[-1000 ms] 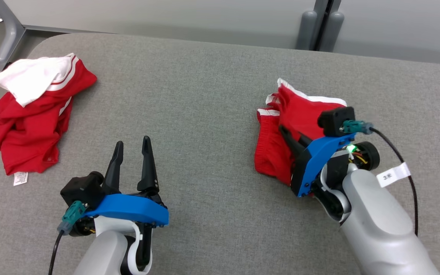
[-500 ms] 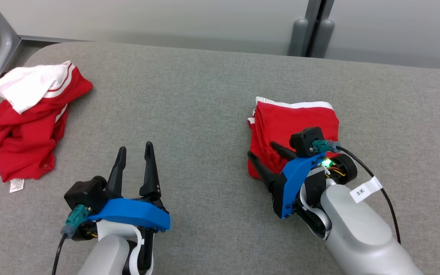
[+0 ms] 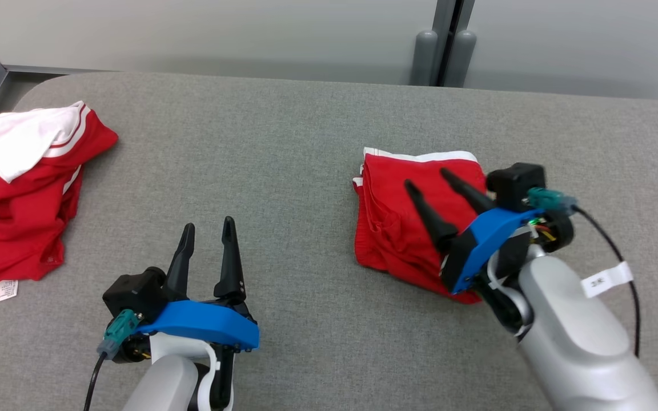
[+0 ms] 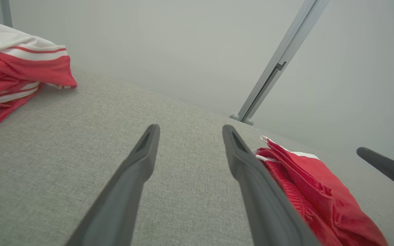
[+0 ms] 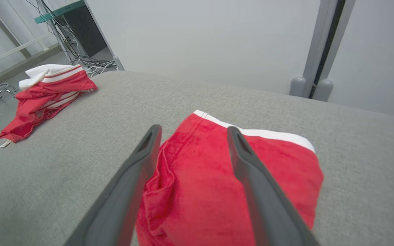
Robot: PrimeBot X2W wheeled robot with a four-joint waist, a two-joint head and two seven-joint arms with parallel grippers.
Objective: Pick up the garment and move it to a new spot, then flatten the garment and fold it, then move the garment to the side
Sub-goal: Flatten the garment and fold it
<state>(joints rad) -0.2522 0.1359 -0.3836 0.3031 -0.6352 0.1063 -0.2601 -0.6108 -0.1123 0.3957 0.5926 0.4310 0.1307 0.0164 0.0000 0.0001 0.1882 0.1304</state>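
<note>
The garment [image 3: 392, 222] is red with a white hem and lies folded on the right of the grey padded table [image 3: 272, 154]. My right gripper [image 3: 426, 177] hangs open just over it, its fingers spread above the red cloth and holding nothing. The right wrist view shows the garment [image 5: 214, 177] lying beneath and between the open right gripper [image 5: 193, 128]. My left gripper [image 3: 208, 223] stands open and empty near the table's front, well left of the garment. In the left wrist view, the left gripper [image 4: 190, 127] points across bare table, with the garment [image 4: 306, 184] at the right.
A second red and white garment [image 3: 20, 194] lies crumpled at the table's far left edge. A grey post [image 3: 437, 51] stands behind the table against a pale wall. The right gripper's finger [image 4: 385, 165] enters the left wrist view at the right.
My right gripper opened, let go of the garment and lifted; the garment now lies flat and folded. The head camera shifted. The left arm stayed put.
</note>
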